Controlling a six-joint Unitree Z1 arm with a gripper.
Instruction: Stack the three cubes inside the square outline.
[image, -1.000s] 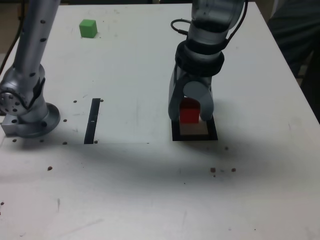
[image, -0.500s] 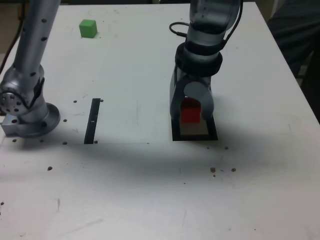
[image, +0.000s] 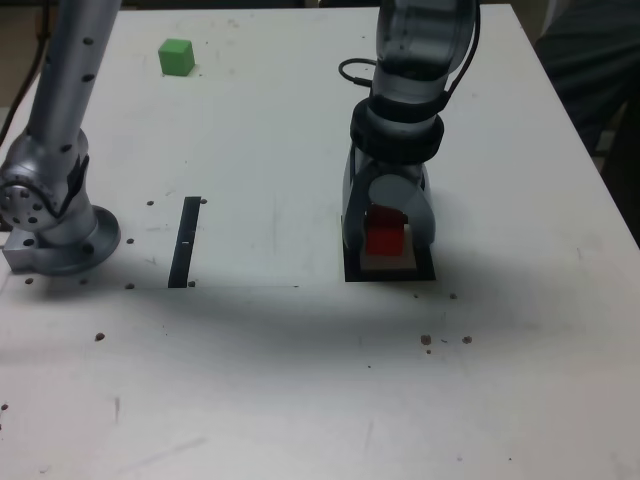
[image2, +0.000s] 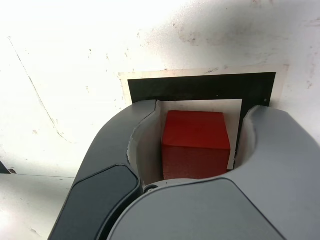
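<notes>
Green cube: sitting far left on the table in the exterior view, well apart from the rest.
Gripper: straddling the red cube, jaws slightly parted, grip unclear.
Red cube: resting inside the square outline.
Risk: dragging the cube off-centre while lifting away, if a jaw is touching.
Yellow cube: not showing.
</notes>
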